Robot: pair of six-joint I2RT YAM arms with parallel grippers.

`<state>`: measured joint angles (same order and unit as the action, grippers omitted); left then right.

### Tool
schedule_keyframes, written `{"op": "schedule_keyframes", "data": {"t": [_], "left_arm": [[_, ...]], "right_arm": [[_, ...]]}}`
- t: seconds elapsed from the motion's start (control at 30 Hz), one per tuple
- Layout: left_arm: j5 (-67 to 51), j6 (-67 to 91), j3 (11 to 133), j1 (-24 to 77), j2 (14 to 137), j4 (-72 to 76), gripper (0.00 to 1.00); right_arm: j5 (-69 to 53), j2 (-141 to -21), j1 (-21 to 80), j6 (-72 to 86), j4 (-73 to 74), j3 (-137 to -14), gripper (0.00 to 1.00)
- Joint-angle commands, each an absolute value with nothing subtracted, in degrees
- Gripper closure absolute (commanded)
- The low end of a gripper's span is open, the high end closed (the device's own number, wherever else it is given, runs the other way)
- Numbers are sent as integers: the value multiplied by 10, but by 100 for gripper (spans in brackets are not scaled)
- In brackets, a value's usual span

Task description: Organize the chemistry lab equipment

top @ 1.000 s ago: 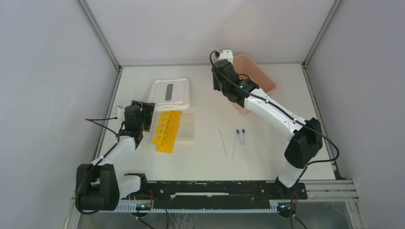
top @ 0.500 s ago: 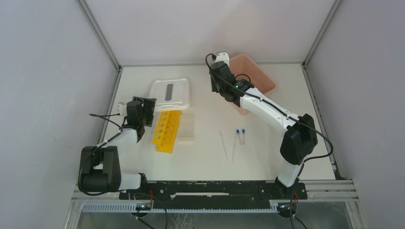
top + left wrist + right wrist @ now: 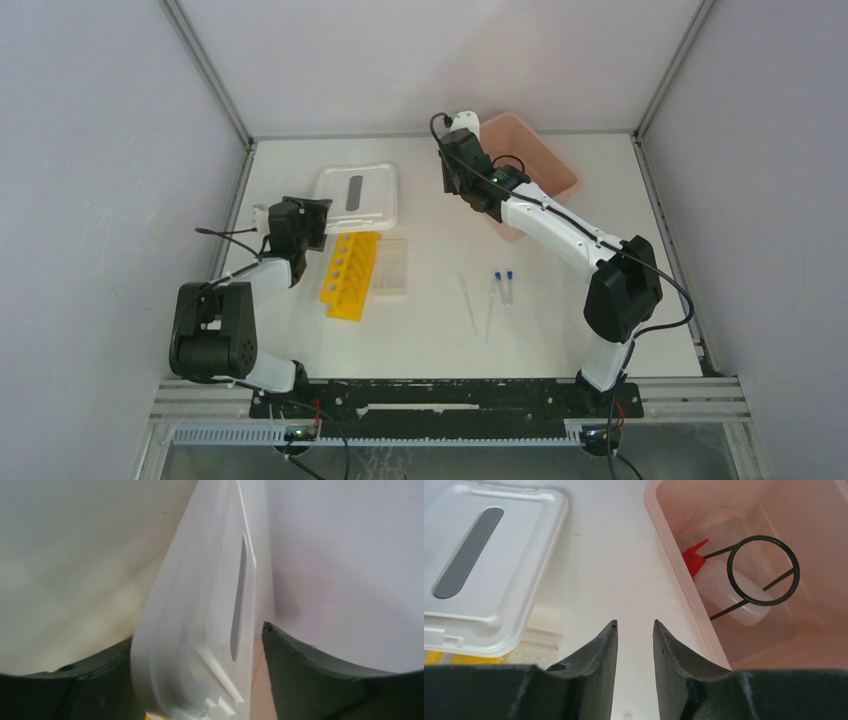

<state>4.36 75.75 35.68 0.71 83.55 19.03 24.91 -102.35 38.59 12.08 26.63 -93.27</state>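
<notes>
Movement mostly on the left side: over the last second the left gripper (image 3: 195, 635) has crept toward the far edge of the bench (image 3: 580, 300), away from the yellow rack (image 3: 350, 273) and up to the near edge of the lid (image 3: 357, 195). Its jaws stand wide apart and rolled on their side. Wrist view shows the lid in the span between them — not pinched, and no contact I can make out. Right gripper (image 3: 634, 625) has shifted a little left, off the tub (image 3: 560, 170) at the far edge. It hovers over bare bench between tub and lid, fingers nearly together with a narrow gap and nothing in it.

Equipment itself has not stirred:
- Yellow rack and grid rack (image 3: 392, 266) sit side by side, touching or nearly so, left of centre and just nearward of the lid.
- Two tubes (image 3: 503, 283) and two droppers (image 3: 468, 300) lie loose at mid-bench, toward the near edge.
- Bottle (image 3: 729, 587) lies on its side in the tub, a black wire ring (image 3: 763, 570) across it.

Reading: nothing sorted yet — the left arm seems to be lining up on the lid, which isn't lab gear, perhaps to clear room. Tubes, droppers and bottle all await handling.
</notes>
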Motion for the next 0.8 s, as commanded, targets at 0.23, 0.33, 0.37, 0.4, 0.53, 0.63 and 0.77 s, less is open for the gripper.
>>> {"op": "schedule_keyframes", "data": {"t": [0.23,0.33,0.37,0.4,0.53,0.63,0.77], "left_arm": [[4,775,329,7,824,290,74],[4,776,323,8,818,290,80],[4,776,321,8,815,290,83],[4,774,321,8,812,289,86],[5,766,319,7,798,288,100],[4,760,321,8,790,304,100],[-18,761,320,8,781,347,100]], "right_arm": [[257,-991,390,124,243,-922,61],[259,-984,391,127,245,-915,61],[261,-982,392,127,246,-913,61],[262,-980,393,127,247,-912,61],[270,-974,397,127,251,-910,61],[273,-969,400,130,251,-907,62],[273,-961,406,139,250,-900,62]]}}
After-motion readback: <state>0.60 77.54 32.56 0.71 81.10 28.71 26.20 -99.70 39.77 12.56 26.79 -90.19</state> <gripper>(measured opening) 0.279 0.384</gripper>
